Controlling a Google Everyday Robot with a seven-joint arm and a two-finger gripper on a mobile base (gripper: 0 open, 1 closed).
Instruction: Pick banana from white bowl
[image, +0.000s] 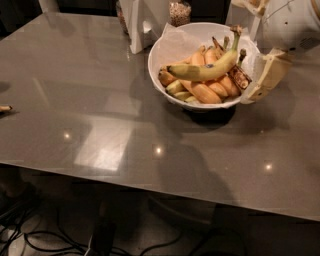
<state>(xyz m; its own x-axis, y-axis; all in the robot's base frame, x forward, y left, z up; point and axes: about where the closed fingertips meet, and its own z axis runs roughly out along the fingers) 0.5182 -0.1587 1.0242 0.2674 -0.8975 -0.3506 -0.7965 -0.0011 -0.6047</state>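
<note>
1. You are seeing one label only: a small blue sticker sitting on the middle of the banana (212, 70). No writing on it can be read.
2. The gripper (264, 79) is hanging at the right side of the white bowl (156, 62), its cream plastic part slanting down just beside the rim. It is apart, but you cannot tell whether it is touching the bowl. It is not holding the banana.
3. The banana is lying on top of the pile inside the white bowl, long and curved, yellow-green. Its stem is pointing up toward the far right rim and its dark tip is pointing left.
4. Under it, short stubby orange-yellow bananas (207, 92) are crowding the bowl, and a small blackened banana (240, 76) is resting against the right side.
5. The bowl is showing smooth, round white walls, with crumpled white paper (175, 40) lining the left inside.
6. The bowl is standing on a glossy grey table (100, 100) that is reflecting ceiling lights as bright spots.
7. Behind the bowl, a white stand (137, 25) and a clear jar (180, 11) of pale grainy contents are standing at the far edge.
8. Dark cables (50, 240) are trailing on the floor below.
</note>
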